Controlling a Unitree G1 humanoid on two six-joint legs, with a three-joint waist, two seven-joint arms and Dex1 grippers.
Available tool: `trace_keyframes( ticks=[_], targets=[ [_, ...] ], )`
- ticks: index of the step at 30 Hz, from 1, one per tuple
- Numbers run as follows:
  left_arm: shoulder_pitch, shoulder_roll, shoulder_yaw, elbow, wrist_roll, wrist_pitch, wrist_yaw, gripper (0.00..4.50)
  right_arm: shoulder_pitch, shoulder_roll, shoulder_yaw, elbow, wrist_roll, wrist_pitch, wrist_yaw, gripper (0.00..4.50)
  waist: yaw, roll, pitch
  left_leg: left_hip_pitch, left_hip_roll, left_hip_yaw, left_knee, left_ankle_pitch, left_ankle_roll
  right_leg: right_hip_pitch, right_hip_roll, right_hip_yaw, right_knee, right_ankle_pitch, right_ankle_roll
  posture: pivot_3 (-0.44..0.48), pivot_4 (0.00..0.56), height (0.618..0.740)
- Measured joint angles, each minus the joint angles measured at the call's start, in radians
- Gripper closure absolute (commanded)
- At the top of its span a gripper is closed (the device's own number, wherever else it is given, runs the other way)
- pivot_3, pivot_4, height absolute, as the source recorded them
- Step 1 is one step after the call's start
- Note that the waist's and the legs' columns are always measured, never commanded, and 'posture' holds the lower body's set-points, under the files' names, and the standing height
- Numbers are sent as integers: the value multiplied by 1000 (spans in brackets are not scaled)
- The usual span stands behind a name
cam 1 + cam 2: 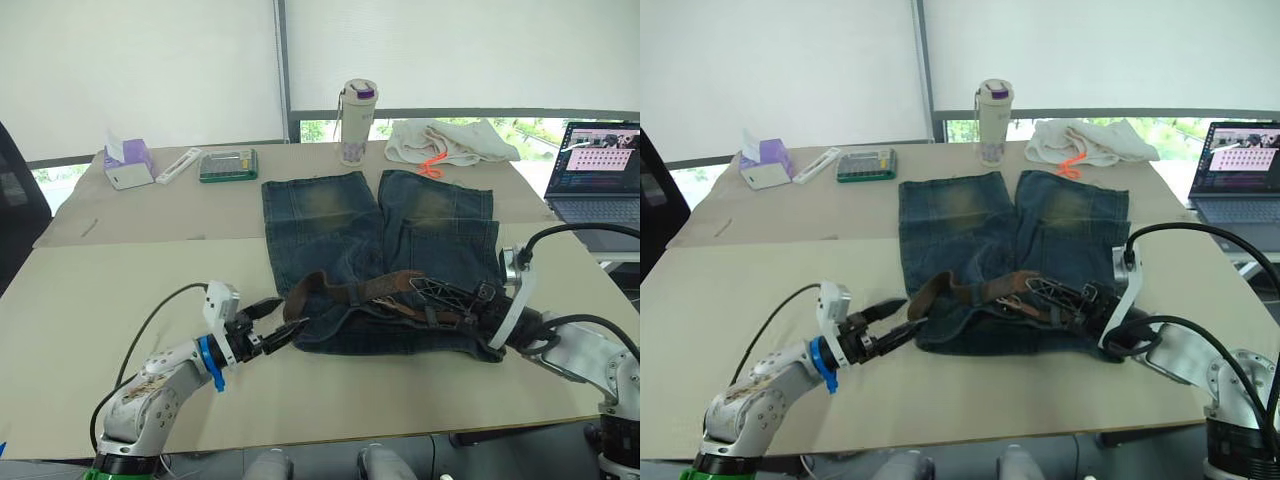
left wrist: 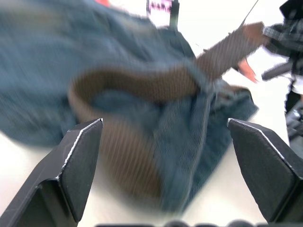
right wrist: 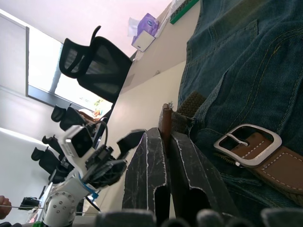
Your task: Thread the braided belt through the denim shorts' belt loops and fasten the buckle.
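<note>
Belt partly threaded, buckle not yet fastened

The dark-brown braided belt (image 1: 350,292) is seen along the waistband of the blue denim shorts (image 1: 380,240) on the beige worktop (image 1: 100,300), its silver rectangular buckle (image 3: 246,144) unfastened. The tip is pinched by the right pincer (image 3: 165,156); the left pincer (image 1: 283,328) is spread at the belt's loose loop.

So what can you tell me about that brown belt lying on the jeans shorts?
The braided belt is a long, narrow, dark-brown woven strap with a tan leather end piece carrying a silver buckle. It lies along the waistband of the denim shorts, partly tucked into the denim, and its middle curls up in a loop beside the open left gripper. The right gripper is shut on a brown leather end of the strap, close to the buckle.
</note>
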State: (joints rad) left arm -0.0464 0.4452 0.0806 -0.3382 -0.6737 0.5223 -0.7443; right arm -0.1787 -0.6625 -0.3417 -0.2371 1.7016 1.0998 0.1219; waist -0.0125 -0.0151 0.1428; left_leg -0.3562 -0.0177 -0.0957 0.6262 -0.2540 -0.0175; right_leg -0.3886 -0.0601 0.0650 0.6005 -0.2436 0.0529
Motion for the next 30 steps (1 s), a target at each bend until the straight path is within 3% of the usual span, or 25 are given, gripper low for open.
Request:
trace_keyframes(
  ticks=[3,8,14,19,30],
  targets=[
    [-33,9,-8,-43,-18,4,-20,44,-7,20,20,1,-5,-24,-22,4500,0,0,0,0,0,0,0,0,0,0,0,0,0,0,0,0,150,740],
    [-61,28,-149,-79,15,18,-67,44,-60,86,67,4,-6,-69,-116,4500,-4,0,0,1,0,0,0,0,0,0,1,0,0,0,0,0,150,740],
    [-49,51,-322,-63,164,15,-70,44,-80,108,92,4,3,-108,-207,4500,-3,0,0,1,0,0,0,0,0,0,1,1,1,0,0,0,150,740],
    [-37,12,-337,-55,162,26,-61,44,-80,103,92,4,13,-121,-242,4500,-3,1,0,1,0,0,0,0,0,0,0,1,1,0,0,0,150,740],
    [-96,34,-367,87,327,-29,-23,44,-71,50,94,-19,84,-135,-268,4500,-2,1,0,1,0,0,0,0,1,1,0,1,1,0,0,0,150,740]
  ],
)
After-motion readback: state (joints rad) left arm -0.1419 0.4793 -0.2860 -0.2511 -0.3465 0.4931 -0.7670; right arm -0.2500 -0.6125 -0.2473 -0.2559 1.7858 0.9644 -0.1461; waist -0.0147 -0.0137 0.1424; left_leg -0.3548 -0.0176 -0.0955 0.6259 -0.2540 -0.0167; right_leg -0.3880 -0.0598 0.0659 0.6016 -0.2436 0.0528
